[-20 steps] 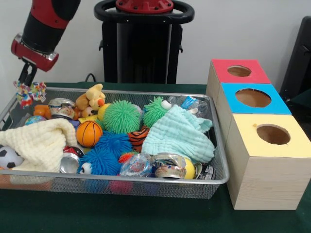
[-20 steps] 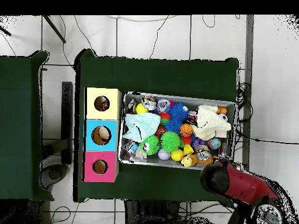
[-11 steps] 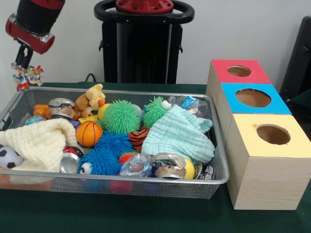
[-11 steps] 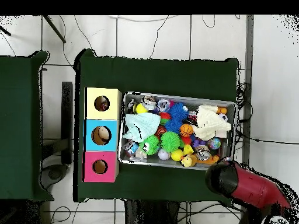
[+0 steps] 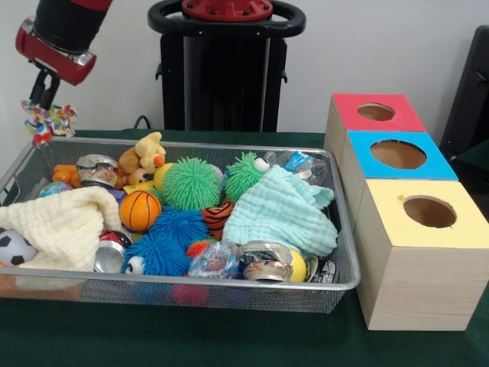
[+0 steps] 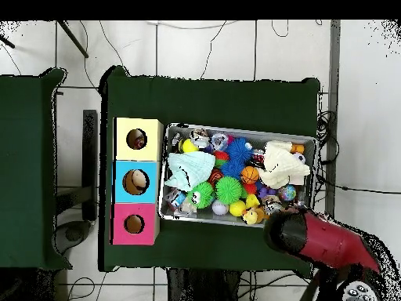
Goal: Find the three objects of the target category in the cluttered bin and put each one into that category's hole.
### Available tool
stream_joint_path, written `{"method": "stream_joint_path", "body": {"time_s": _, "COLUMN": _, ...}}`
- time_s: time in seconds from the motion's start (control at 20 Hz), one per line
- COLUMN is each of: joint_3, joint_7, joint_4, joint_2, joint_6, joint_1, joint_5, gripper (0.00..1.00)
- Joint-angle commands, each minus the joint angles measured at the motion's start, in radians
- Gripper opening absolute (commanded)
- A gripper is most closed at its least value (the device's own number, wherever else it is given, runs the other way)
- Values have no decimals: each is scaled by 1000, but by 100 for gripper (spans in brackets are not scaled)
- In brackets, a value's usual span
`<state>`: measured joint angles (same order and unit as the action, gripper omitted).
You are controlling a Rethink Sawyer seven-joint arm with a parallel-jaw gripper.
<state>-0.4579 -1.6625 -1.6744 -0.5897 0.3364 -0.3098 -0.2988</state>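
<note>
Red-and-black arm's gripper [image 5: 42,103] is gripping a multicoloured knotted rope toy [image 5: 47,121] above the far left corner of the wire mesh bin [image 5: 229,284], beside plush duck [image 5: 144,157], cream cloth [image 5: 61,227], well apart from three-coloured hole boxes [image 5: 405,206].

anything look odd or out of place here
Only one thing: a small multicoloured knotted rope toy hangs from the black gripper above the wire mesh bin's far corner, outside the clutter. Nothing looks spilled or damaged.

plain white wall [image 5: 367,46], green-covered table [image 6: 211,98], pale tiled floor [image 6: 196,51] with cables
</note>
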Motion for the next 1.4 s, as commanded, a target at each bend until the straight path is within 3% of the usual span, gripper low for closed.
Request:
{"method": "stream_joint_path", "body": {"time_s": 0.05, "joint_3": 11, "joint_7": -247, "joint_4": 93, "joint_2": 52, "joint_6": 124, "joint_1": 108, "joint_5": 86, "gripper": 0}}
{"method": "stream_joint_path", "body": {"time_s": 0.7, "joint_3": -116, "joint_7": -277, "joint_4": 180, "joint_2": 56, "joint_6": 362, "joint_1": 281, "joint_5": 218, "gripper": 0}}
{"method": "stream_joint_path", "body": {"time_s": 0.9, "joint_3": -152, "joint_7": -263, "joint_4": 208, "joint_2": 40, "joint_6": 410, "joint_1": 323, "joint_5": 221, "gripper": 0}}
{"method": "stream_joint_path", "body": {"time_s": 1.2, "joint_3": -191, "joint_7": -248, "joint_4": 283, "joint_2": 15, "joint_6": 572, "joint_1": 381, "joint_5": 239, "gripper": 0}}
{"method": "stream_joint_path", "body": {"time_s": 1.4, "joint_3": -210, "joint_7": -275, "joint_4": 308, "joint_2": 32, "joint_6": 582, "joint_1": 417, "joint_5": 244, "gripper": 0}}
